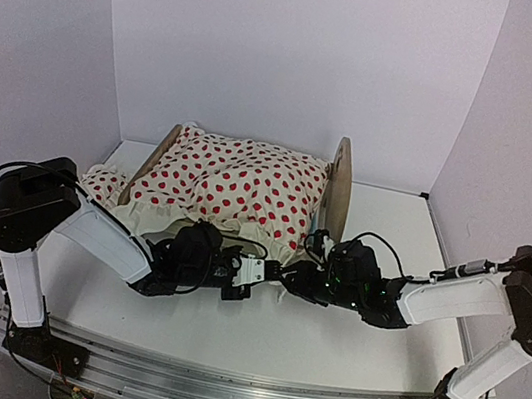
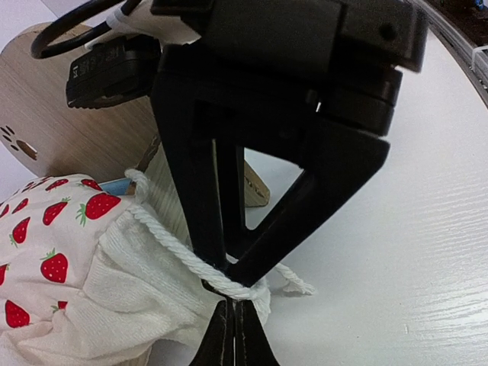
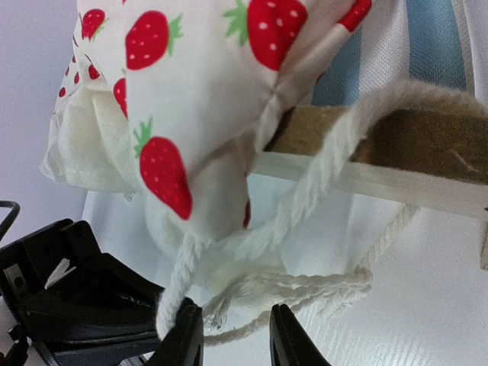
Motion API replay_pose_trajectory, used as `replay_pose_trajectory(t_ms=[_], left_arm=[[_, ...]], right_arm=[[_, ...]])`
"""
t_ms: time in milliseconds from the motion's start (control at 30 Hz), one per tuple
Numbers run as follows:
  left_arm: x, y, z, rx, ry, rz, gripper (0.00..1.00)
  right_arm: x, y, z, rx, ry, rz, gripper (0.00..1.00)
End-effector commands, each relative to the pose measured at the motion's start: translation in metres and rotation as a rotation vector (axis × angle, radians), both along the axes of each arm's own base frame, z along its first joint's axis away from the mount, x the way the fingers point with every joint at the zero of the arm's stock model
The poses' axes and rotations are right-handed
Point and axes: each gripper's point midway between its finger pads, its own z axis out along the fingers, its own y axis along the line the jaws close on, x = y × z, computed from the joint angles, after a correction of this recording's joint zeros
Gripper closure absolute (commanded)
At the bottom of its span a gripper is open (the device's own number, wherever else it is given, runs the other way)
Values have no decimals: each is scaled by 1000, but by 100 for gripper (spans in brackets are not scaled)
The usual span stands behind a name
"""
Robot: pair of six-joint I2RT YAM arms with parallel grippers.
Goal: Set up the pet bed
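**Fig. Both arms at the near side of the pet bed.**
The pet bed stands mid-table, taller end to my right, under a strawberry-print blanket whose ruffled edge hangs over the near side. My left end effector is clenched on a white cord that runs beside the ruffle. My right end effector is just beside it, released, with its fingers apart. The cord lies against one finger but is not pinched. The right wrist view shows a strip of blue-and-white mattress above the wooden rail.
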Motion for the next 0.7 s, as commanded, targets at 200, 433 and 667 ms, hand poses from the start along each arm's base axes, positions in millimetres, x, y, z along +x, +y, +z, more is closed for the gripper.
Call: replay_pose_trajectory(t_ms=[200,433,667], left_arm=[[8,3,36,-70,19,30,100],[8,1,39,-81,13,20,100],[9,2,41,-79,0,20,100]], right_arm=[[-34,-45,13,-237,66,47,61],[-39,-36,-18,-234,-29,20,59],[-23,-13,-28,-214,-140,24,55]])
